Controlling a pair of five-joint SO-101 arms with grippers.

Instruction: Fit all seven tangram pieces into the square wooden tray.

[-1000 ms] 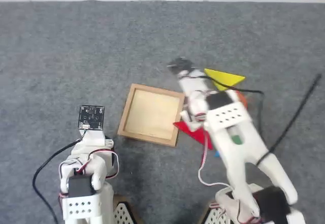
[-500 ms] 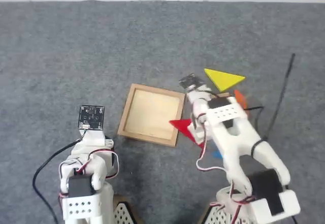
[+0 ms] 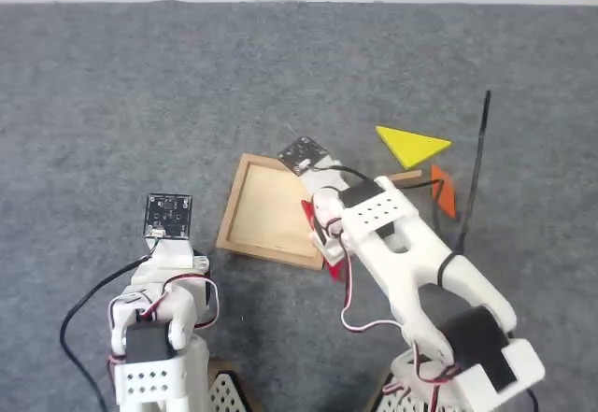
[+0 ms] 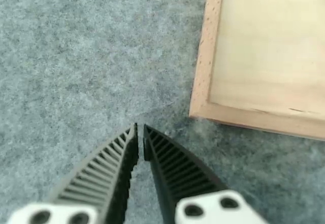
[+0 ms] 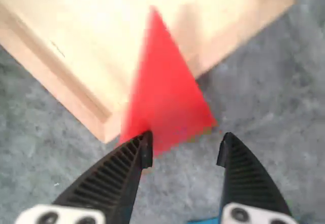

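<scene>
The grey felt worktop [image 3: 140,85] gave you a soft, non-slip bed, which suited flat pieces that had to be picked up by their edges.

Your right arm [image 3: 411,262] stretched forward and across to the right-hand side of the tray, and it was the one doing the work. Your left arm [image 3: 159,291] sat folded on its own side. Its hand [image 4: 140,130] was closed on nothing and pointed at the felt just beside a corner of the tray. That looked like a sensible parking spot, close enough to steady the frame but out of the other arm's path.

The square wooden tray [image 3: 234,202] lay slightly turned on the felt. Its floor was bare wood with no piece seated in it, so I judged the task to be at its very start.

The red triangle [image 5: 165,97] hung over a corner of the tray, its point reaching in over the floor and its wide end out over the felt. The right hand [image 5: 185,136] straddled that wide end with its jaws spread. The wrist view was smeared there, but it looked to me like a loose piece rather than a gripped one, since the open jaws left a gap beside the triangle. Starting with a big piece made sense, since it fixes the layout for the rest.

The yellow triangle [image 3: 409,144] and the smaller orange piece [image 3: 443,192] waited on the felt beyond the tray's right side, well apart from it and within the right arm's reach.
</scene>
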